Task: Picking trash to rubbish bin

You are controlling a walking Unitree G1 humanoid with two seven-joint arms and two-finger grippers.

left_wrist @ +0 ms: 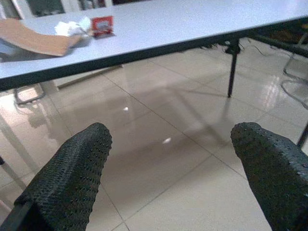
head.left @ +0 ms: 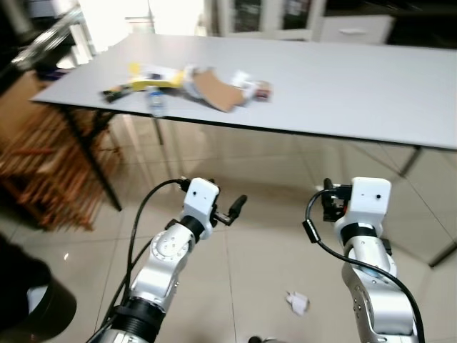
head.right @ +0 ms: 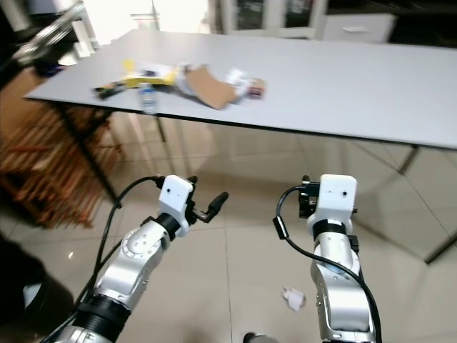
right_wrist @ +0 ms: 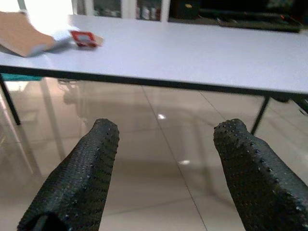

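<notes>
Trash lies in a loose heap on the far left part of the grey surface (head.left: 343, 78): a yellow wrapper (head.left: 146, 77), a brown cardboard piece (head.left: 216, 89) tilted against the pile, crumpled white paper (head.left: 241, 81), a small red packet (head.left: 263, 91) at the right end of the heap, and a clear plastic bottle (head.left: 156, 101) standing at the near edge of the surface. A crumpled white paper scrap (head.left: 298, 302) lies apart from all that on the tiled floor (head.left: 264, 214), near the robot, between its two arms and closer to the right one. Both arms are raised in front of the robot, a little higher than the surface and nearer than its edge, and neither touches anything. The left pincer (left_wrist: 168, 178) has its two black fingers (left_wrist: 72, 178) spread well apart with nothing between them, pointing almost level toward the surface. The right pincer (right_wrist: 166, 173) also has its fingers (right_wrist: 82, 178) spread apart and holds nothing, facing the near edge of the surface with the red packet and cardboard seen far off. A stack of wooden slatted frames (head.left: 36, 164) stands on the floor at the far left, beside the black legs of the surface. A dark round object (head.left: 32, 311) sits at the near left corner; I cannot tell what it is.
</notes>
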